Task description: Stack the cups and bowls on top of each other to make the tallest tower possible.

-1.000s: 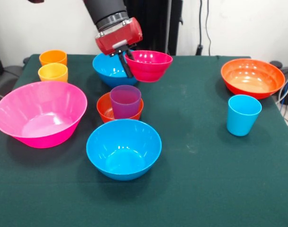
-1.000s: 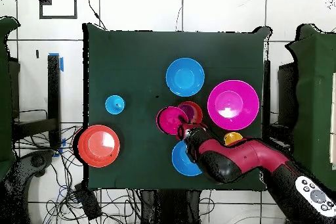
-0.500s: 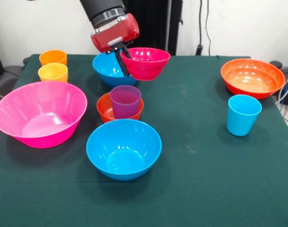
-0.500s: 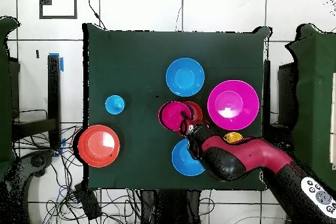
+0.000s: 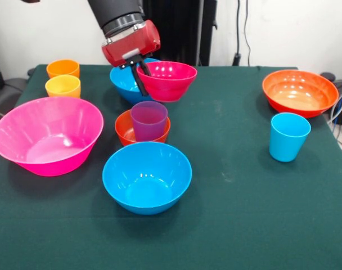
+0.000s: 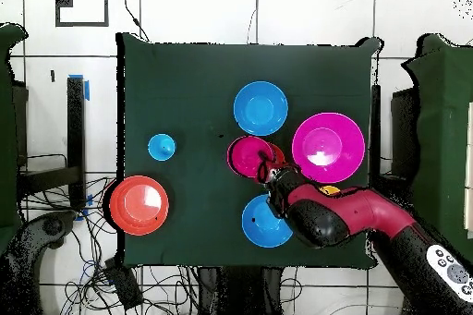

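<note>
My gripper is shut on the rim of the small magenta-red bowl and holds it in the air, above and just behind the purple cup. The purple cup stands in the small orange bowl. One blue bowl sits behind the gripper; the other blue bowl is near the front. The large pink bowl is at the left. The orange cup and the yellow cup stand at the far left. The orange-red bowl and the light blue cup are at the right.
The dark green table ends close behind the cups. Cables lie on the floor beside it.
My gripper has carried the magenta-red bowl a little to the left in the front view, closer over the purple cup. Nothing else has moved.
</note>
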You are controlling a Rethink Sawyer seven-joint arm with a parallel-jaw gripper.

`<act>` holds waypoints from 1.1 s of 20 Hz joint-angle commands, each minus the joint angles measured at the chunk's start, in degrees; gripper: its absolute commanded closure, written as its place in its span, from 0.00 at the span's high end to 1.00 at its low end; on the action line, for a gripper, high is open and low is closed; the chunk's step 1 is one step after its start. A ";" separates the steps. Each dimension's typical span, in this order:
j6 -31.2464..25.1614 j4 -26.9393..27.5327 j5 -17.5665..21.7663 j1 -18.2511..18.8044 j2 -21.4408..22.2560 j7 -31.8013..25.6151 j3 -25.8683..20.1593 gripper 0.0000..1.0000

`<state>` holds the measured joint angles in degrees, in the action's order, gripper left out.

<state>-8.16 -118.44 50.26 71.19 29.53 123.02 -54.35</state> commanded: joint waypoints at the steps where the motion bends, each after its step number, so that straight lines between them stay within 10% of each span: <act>1: -5.01 5.51 2.08 -2.73 -5.72 -5.63 2.31 0.00; 22: -5.73 7.90 2.44 -1.54 -6.66 -8.20 1.45 0.00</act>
<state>-8.16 -115.52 50.36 70.80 24.43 123.02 -53.20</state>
